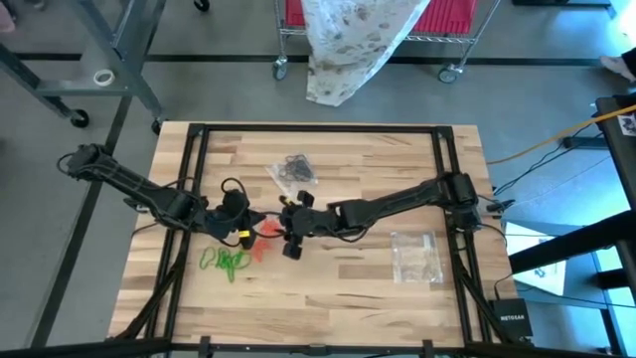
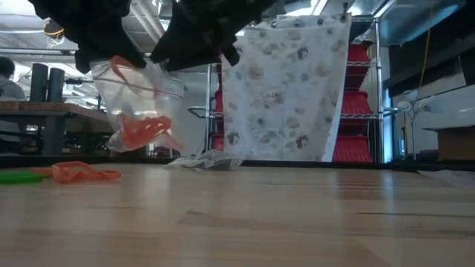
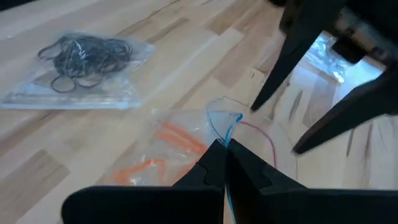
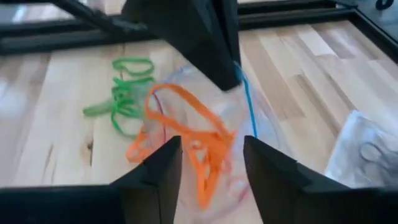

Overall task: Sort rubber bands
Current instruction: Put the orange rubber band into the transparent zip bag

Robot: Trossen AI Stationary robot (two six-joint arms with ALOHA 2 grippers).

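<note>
While the green rubber bands (image 1: 227, 262) lie loose on the tabletop (image 1: 328, 288) at left, the left pincer (image 3: 225, 144) is clamped on the rim of a clear bag (image 4: 205, 143) containing orange rubber bands (image 4: 193, 140). The right pincer (image 4: 211, 163) stands parted just beside it. Black rubber bands (image 1: 295, 169) lie bagged farther back.

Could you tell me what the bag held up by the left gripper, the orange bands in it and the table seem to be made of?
Bag: thin clear plastic film, glossy; the bands show through it and it crumples.
Orange bands: probably rubber, matte; thin floppy loops that droop.
Table: wood, apparently glued strips with a smooth finish; visible grain and seams.
</note>
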